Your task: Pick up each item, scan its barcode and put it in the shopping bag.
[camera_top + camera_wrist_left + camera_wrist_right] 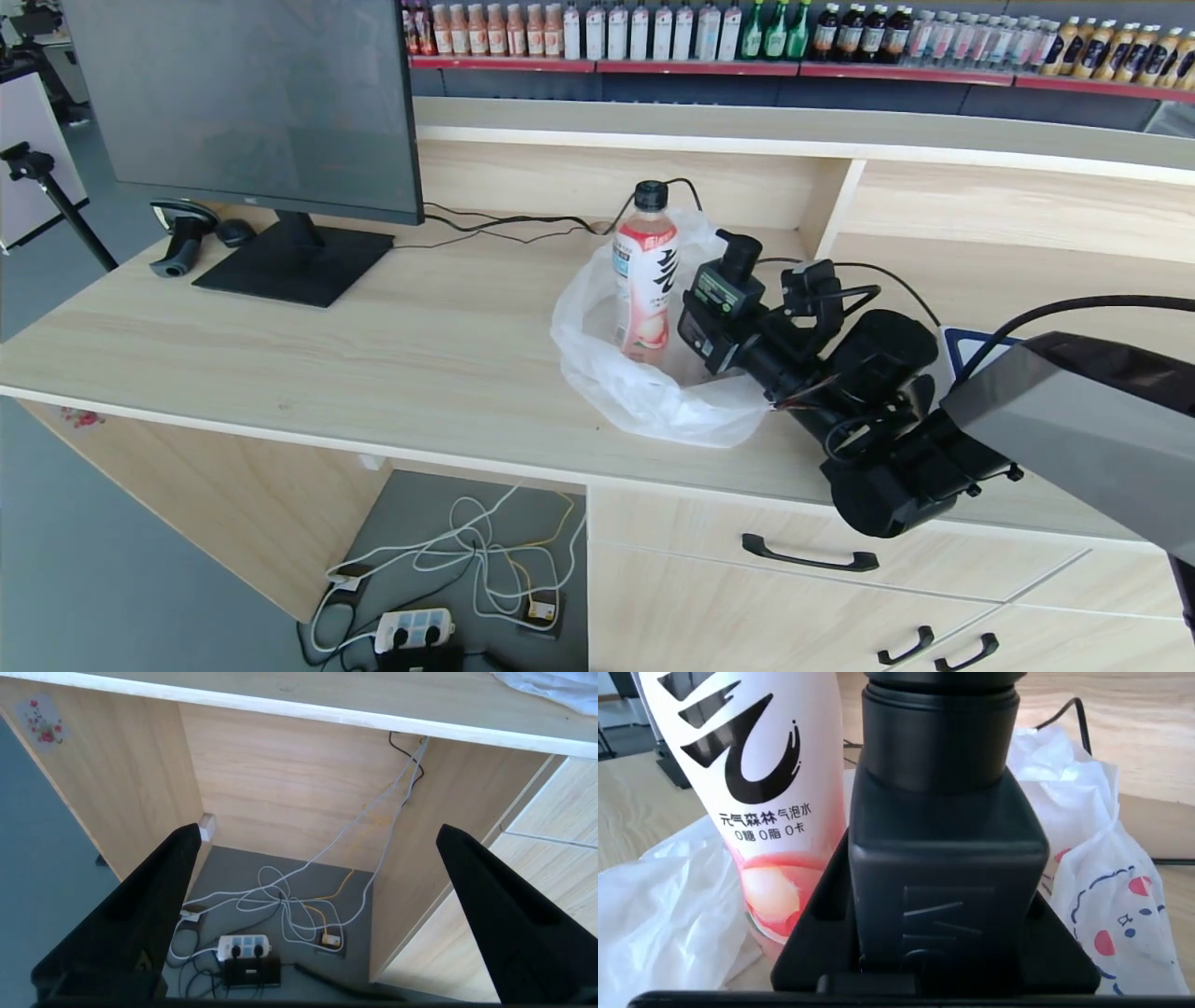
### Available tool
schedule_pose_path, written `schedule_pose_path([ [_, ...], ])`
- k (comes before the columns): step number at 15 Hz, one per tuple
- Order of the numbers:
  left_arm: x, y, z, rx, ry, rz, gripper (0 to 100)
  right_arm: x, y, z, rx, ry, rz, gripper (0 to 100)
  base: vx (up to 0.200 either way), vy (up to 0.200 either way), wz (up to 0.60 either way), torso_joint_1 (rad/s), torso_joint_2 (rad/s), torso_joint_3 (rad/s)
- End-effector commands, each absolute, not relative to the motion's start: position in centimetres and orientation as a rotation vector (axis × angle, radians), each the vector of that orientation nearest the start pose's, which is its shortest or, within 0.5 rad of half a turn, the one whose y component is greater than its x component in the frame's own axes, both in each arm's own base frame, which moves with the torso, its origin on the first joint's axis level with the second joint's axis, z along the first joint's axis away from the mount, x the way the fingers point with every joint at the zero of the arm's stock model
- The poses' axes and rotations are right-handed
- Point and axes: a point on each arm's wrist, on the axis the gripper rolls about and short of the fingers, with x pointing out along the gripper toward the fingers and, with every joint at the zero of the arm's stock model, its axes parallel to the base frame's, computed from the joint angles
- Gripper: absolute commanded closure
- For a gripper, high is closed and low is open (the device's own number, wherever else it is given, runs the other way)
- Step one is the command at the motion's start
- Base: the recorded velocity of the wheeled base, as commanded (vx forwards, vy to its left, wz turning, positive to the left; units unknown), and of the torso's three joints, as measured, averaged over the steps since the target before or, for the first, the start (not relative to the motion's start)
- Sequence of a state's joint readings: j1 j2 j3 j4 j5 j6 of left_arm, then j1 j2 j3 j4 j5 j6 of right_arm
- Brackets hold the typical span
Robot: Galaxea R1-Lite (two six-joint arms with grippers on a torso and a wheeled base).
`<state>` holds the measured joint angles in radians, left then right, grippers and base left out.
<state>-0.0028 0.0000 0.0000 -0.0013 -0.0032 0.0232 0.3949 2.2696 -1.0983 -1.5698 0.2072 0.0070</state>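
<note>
Low down in front of the counter, the left gripper is held wide open with nothing in it. The cables and the plug strip on the floor are seen past it. Over the counter, a black bottle is gripped tight by the right gripper and is held at the right rim of the white shopping bag. A pink drink bottle is stood upright inside the bag, and a white packet with pink spots is seen in it too. Farther back, a scanner is set beside the dark screen. Rows of bottles are lined up on the far shelf.
</note>
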Motion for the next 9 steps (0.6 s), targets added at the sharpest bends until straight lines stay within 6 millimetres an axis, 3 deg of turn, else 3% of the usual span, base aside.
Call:
schedule_pose_path([
  [1, -2.3, 0.0, 7.6, 0.023, -0.002, -0.006, 0, 39.1, 16.8, 13.4, 0.042, -0.392, 0.596, 100, 0.0, 0.0, 0.0, 0.0, 0.0, 0.0],
  [9, -2.3, 0.0, 7.6, 0.023, -0.002, -0.006, 0, 39.0, 17.6, 12.2, 0.018, -0.37, 0.609, 100, 0.0, 0.0, 0.0, 0.0, 0.0, 0.0],
])
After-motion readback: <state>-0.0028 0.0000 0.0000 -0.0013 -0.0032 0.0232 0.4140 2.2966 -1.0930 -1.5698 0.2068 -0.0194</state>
